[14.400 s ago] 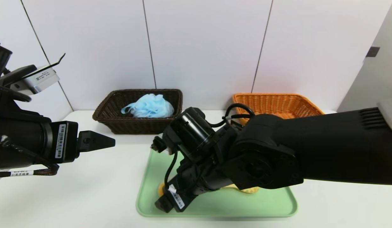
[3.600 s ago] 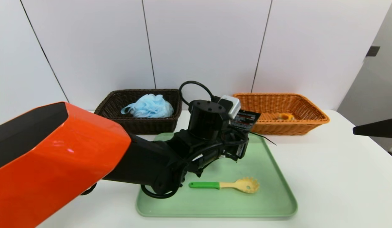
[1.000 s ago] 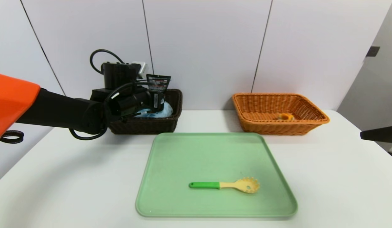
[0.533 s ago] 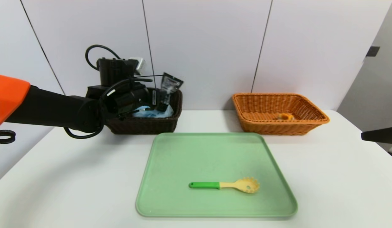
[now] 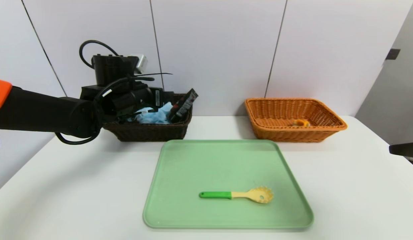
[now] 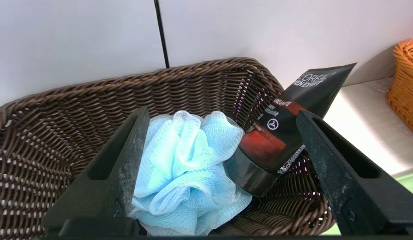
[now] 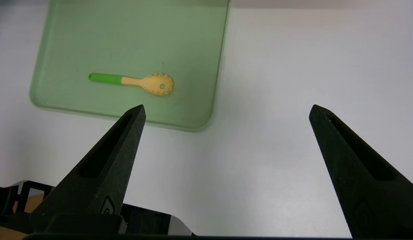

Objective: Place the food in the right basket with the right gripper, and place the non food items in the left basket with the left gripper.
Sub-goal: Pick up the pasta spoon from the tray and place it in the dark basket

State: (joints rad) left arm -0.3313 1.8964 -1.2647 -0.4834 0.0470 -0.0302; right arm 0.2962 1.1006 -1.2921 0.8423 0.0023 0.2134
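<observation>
The black left gripper is held with jaws spread over the dark brown wicker basket, where a black squeeze tube is leaned beside a light-blue mesh bath puff. A green-handled, cream slotted pasta spoon is borne by the pale green rectangular tray on the white desk. The black right gripper is parked at the right, jaws wide apart.

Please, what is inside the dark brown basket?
A light blue mesh bath puff and a black L'Oréal Men Expert tube, leaning. Whatever lies beneath the puff is covered.
</observation>
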